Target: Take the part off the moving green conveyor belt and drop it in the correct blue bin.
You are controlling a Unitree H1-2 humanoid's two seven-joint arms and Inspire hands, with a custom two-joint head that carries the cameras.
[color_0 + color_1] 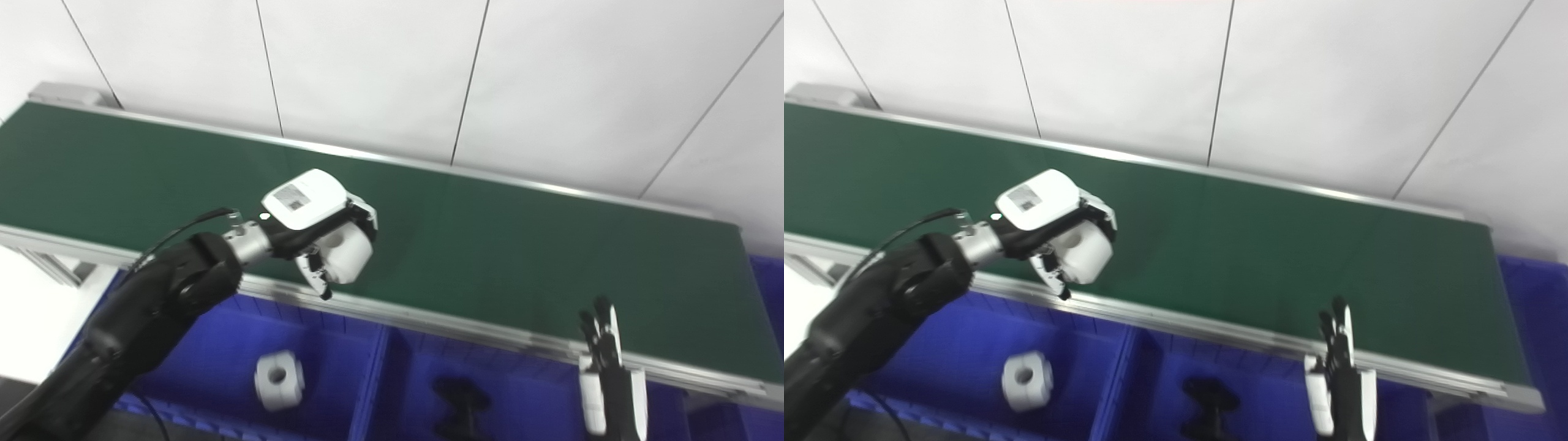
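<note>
Green belt (490, 245) bare; left hand (318, 229) grips one white part (343, 251); right hand (606, 367) empty, fingers extended; two binned parts.

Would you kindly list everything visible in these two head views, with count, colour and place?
conveyor belt: one, green, metal-railed, running across the middle
held part: one, white, in the left hand above the belt's near edge
binned part: one, white with a hole, in the left bin
left bin: one, blue, below the belt
dark part: one, black, in the middle bin
middle bin: one, blue, right of the left bin
wall panels: white, behind the belt
left hand: one, white and black, shut on the held part
right hand: one, black and white, fingers up, empty
</note>
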